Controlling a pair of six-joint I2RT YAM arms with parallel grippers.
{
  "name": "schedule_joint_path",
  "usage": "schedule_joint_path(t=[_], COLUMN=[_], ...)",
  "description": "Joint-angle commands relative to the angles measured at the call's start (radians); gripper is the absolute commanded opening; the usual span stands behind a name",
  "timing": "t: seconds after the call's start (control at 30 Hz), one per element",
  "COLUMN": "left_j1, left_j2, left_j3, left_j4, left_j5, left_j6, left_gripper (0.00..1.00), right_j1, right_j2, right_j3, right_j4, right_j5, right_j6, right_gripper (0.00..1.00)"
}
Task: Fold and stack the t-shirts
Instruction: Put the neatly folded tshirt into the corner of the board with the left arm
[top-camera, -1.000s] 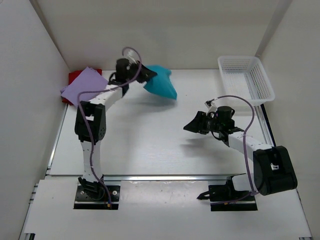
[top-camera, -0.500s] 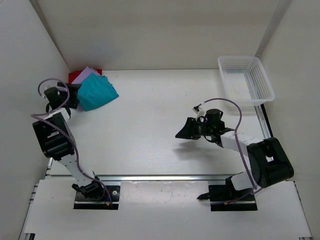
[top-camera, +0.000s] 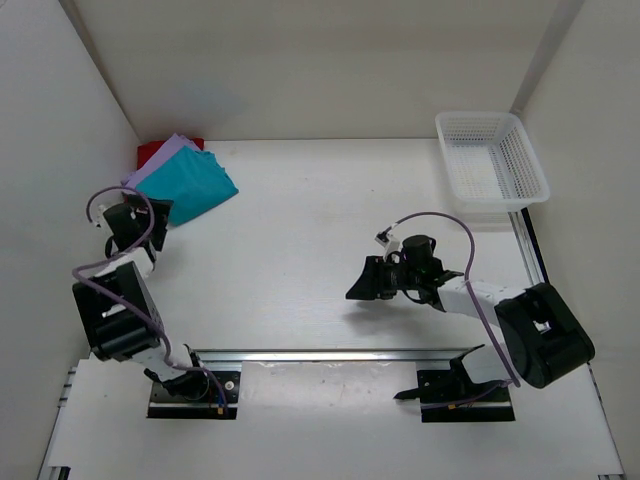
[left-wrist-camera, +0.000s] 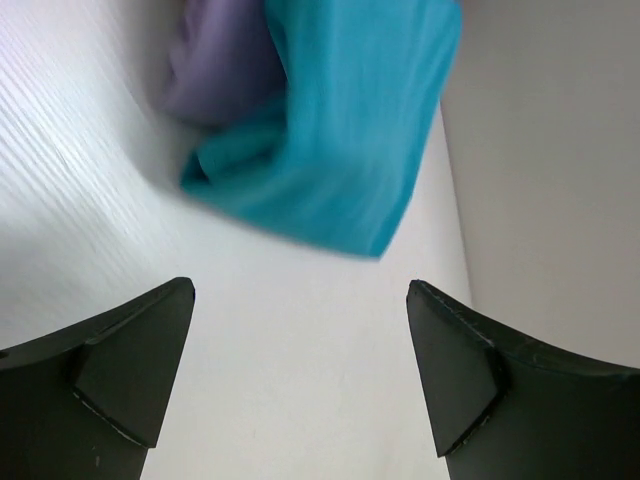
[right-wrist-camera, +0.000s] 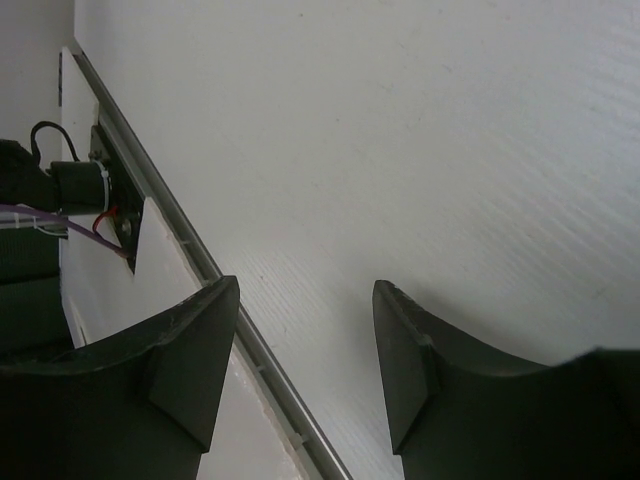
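The three t-shirts lie piled in the far left corner. The teal t-shirt (top-camera: 188, 187) is on top, over the lavender t-shirt (top-camera: 168, 152), with a strip of the red t-shirt (top-camera: 150, 153) showing behind. In the left wrist view the teal t-shirt (left-wrist-camera: 350, 130) covers most of the lavender t-shirt (left-wrist-camera: 215, 70). My left gripper (top-camera: 150, 212) (left-wrist-camera: 300, 290) is open, just in front of the pile, with nothing between its fingers. My right gripper (top-camera: 362, 283) (right-wrist-camera: 306, 285) is open over bare table at the middle right, holding nothing.
A white mesh basket (top-camera: 496, 160) stands at the far right corner. White walls close in the left, back and right. A metal rail (top-camera: 330, 354) (right-wrist-camera: 220, 280) runs along the table's near edge by the arm bases.
The left arm carried the teal t-shirt from mid-air at the back to the left corner, laid it on the pile, opened and drew back. The right gripper drifted left and nearer.
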Motion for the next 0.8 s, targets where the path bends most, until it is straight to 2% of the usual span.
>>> schedule_joint_path(t=[0.0,0.17,0.3,0.47,0.53,0.63,0.77], left_j1=[-0.091,-0.27,-0.491,-0.695,-0.808,-0.896,-0.91], left_j2=[-0.117,-0.208,-0.269,-0.343,-0.363,-0.372,-0.355], left_j3=[-0.104,-0.149,-0.198,-0.27,-0.282,-0.319,-0.293], left_j4=[-0.006,-0.131,-0.153,-0.135,-0.16,-0.118,-0.141], left_j5=[-0.051,-0.036,0.046,0.021,-0.015,-0.011,-0.014], left_j6=[0.091,0.202,0.251,0.295,0.312,0.317,0.338], left_gripper=[0.99,0.99,0.99,0.99,0.99,0.99,0.99], right_j1=[0.009,0.024,0.03,0.021,0.018,-0.002,-0.022], right_j2=[-0.05,-0.088,-0.122,-0.156,-0.183,-0.202,-0.208], right_j3=[-0.029,-0.043,-0.069,-0.113,-0.136,-0.163,-0.164], right_j4=[0.061,0.01,0.001,-0.004,0.001,0.025,0.011], right_j5=[0.029,0.116,0.178,0.181,0.19,0.184,0.185], right_j6=[-0.003,-0.046,-0.061,-0.056,-0.058,-0.05,-0.064], right_gripper=[0.54,0.55,0.55,0.55,0.55,0.56,0.55])
